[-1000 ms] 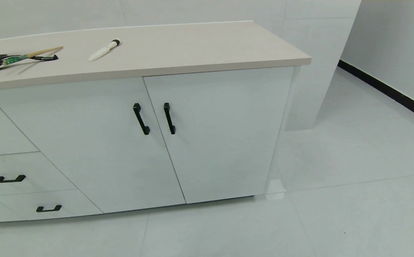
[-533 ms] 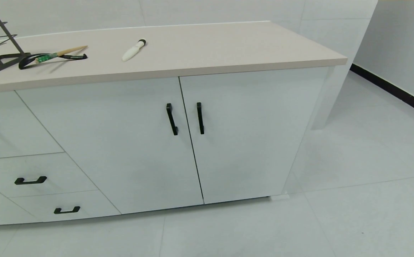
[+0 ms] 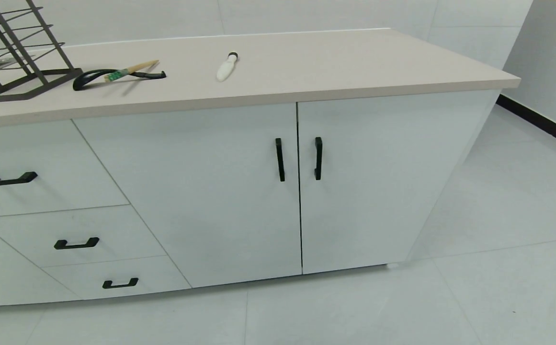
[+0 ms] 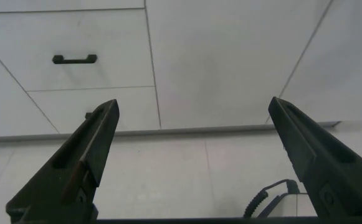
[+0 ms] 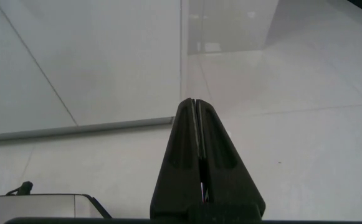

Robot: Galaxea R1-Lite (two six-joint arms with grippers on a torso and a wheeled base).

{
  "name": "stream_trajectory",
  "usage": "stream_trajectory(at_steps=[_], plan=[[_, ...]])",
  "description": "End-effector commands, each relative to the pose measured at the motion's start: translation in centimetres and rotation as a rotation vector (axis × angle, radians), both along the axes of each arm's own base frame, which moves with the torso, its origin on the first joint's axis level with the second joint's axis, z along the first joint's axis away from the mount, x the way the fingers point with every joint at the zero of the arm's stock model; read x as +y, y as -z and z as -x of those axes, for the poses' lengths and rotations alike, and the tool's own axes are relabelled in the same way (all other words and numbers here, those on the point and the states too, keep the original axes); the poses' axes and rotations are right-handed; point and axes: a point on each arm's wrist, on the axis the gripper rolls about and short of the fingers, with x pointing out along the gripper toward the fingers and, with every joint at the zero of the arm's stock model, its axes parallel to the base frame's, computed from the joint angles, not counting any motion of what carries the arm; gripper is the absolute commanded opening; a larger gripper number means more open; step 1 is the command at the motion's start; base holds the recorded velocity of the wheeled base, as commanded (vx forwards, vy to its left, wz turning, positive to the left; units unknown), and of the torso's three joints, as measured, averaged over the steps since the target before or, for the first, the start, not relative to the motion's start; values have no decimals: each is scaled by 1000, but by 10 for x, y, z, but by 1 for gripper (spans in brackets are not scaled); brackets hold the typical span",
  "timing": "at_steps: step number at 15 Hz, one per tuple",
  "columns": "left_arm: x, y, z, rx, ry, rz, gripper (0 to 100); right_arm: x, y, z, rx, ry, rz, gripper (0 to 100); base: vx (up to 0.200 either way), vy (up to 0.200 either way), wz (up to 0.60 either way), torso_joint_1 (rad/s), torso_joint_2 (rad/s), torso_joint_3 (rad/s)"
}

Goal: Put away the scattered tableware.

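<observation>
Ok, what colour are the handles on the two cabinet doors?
The door handles are black, clearest in the head view.

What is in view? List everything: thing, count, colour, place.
countertop: one, beige, across head view's top.
cabinet doors: two, white, black handles, below countertop.
drawers: three, white, black handles, left of doors.
rack: one, black wire, countertop's far left.
black utensil: one, black, beside rack.
wooden-handled utensil: one, tan, green band, over black utensil.
white utensil: one, white, black end, mid countertop.
left pincer: one, dark, open, facing drawers.
right pincer: one, dark, shut, above floor.
</observation>
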Motion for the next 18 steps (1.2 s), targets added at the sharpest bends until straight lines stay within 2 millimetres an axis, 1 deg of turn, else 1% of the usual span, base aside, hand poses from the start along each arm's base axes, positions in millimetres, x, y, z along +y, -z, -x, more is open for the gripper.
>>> stream_trajectory(at_steps=[1, 4, 9, 18], plan=[[0, 0, 0, 0, -1, 1, 100, 0, 0, 0, 3, 1, 1, 0, 0, 200, 0, -12, 2, 2], [0, 0, 0, 0, -1, 4, 100, 0, 0, 0, 3, -1, 1, 0, 0, 200, 0, 1, 1, 5], [0, 0, 0, -1, -1, 5, 100, 0, 0, 0, 3, -1, 2, 0, 0, 0, 0, 0, 0, 0], [0, 0, 0, -1, -1, 5, 100, 0, 0, 0, 3, -2, 2, 0, 0, 0, 600, 1, 3, 1]])
